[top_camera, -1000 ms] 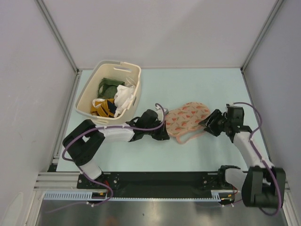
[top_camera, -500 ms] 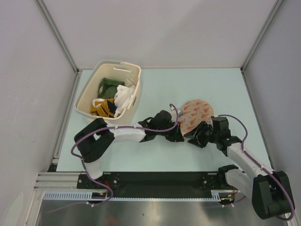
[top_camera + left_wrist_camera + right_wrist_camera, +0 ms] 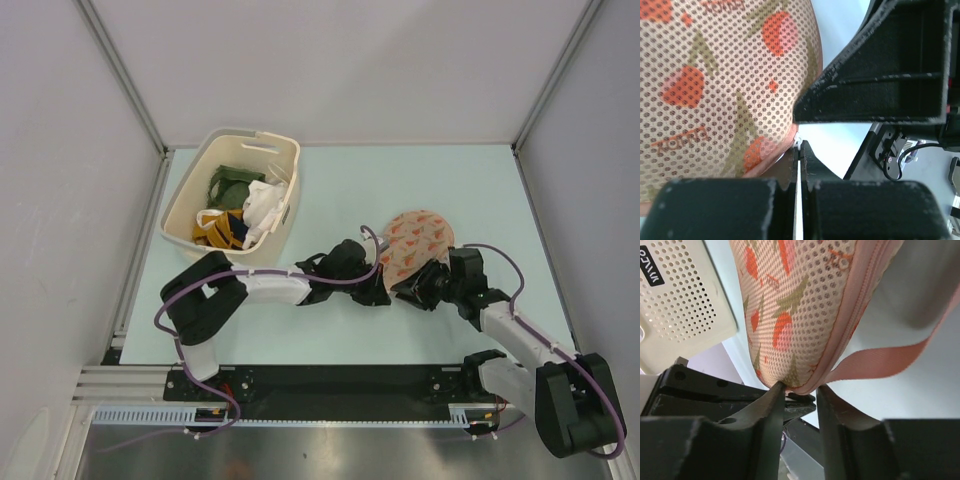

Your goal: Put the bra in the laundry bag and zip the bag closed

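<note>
- The left gripper [image 3: 800, 150] has its jaws pressed together on the pink edging at the near-left corner of the laundry bag [image 3: 415, 238]. Its arm lies stretched in from the bag's left, and a cream basket [image 3: 180, 210] of clothes stands well off to the bag's far left.
- The laundry bag rests on the pale green table [image 3: 470, 180]. From above it shows as one rounded shape with its leaf-print mesh outward. A pink loop [image 3: 880, 360] hangs from the pinched corner.
- The right gripper [image 3: 800, 388] is just at the bag's near side with its fingers apart. They straddle that same corner and the left gripper's tip, and one fingertip touches the mesh.
</note>
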{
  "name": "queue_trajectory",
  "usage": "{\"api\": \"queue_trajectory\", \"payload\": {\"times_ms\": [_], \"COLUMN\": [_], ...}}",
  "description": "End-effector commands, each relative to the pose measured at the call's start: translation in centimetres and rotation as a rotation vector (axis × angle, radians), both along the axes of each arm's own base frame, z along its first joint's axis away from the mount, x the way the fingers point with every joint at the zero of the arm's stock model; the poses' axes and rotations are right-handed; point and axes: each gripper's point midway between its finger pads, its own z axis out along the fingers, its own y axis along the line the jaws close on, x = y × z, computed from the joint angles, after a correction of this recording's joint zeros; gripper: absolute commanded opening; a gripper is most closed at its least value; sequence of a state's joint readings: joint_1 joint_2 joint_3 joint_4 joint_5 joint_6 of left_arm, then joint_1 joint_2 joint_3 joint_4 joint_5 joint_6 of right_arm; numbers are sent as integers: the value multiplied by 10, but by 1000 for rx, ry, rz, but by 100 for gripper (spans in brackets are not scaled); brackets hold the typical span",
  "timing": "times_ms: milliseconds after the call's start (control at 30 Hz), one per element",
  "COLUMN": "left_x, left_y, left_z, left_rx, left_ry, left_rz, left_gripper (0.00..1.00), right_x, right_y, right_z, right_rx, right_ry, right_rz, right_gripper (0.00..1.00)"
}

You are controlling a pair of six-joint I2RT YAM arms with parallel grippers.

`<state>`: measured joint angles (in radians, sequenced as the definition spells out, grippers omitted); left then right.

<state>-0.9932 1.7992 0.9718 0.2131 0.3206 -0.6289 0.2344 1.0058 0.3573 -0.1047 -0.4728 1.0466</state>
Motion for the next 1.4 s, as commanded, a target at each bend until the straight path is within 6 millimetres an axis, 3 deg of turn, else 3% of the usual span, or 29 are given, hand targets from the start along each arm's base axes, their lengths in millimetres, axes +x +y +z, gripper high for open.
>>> {"api": "queue_trajectory", "payload": {"times_ms": [0,167,300,567,667,700,767,800,867,1000,1033,1200,1267,1333,1367], "left_x": [-14,-18,-17,-19,-21,-21,-20,-19,-14,0,5,23,22,18,16], "left_y": [-6,2,1,-7,-8,-8,-4,-1,11,48,66,117,117,105,99], "left_z": [26,20,18,24,25,25,21,16,10,-6,-18,-23,-19,-8,-4], "left_rx": [-81,-67,-71,-94,-100,-99,-83,-64,-43,1,29,87,85,53,45], "left_ry": [-20,-15,-11,-7,-7,-7,-10,-15,-13,-8,4,-35,-55,-65,-64], "left_rz": [-47,-39,-37,-53,-56,-55,-49,-42,-17,61,97,173,151,110,99], "left_gripper": [0,0,0,0,0,0,0,0,0,0,0,0,0,0,0], "right_x": [16,15,6,14,18,19,21,21,18,16,15,29,44,55,67], "right_y": [-6,-4,-3,-11,-10,-10,-12,-13,-18,-32,-33,-48,-45,-39,-26], "right_z": [-2,4,14,9,3,3,3,3,0,-6,-6,-7,-6,-6,3], "right_rx": [-32,4,55,57,47,38,32,22,7,-16,-17,-19,-46,-48,-63], "right_ry": [-42,-48,-42,-39,-13,-18,-21,-32,-24,-17,-32,-57,-87,-103,-142], "right_rz": [-53,-54,-80,-167,-157,-157,-163,-156,-164,-163,-132,-58,22,83,155], "right_gripper": [29,29,51,53,45,35,24,11,0,0,0,0,0,0,0]}}
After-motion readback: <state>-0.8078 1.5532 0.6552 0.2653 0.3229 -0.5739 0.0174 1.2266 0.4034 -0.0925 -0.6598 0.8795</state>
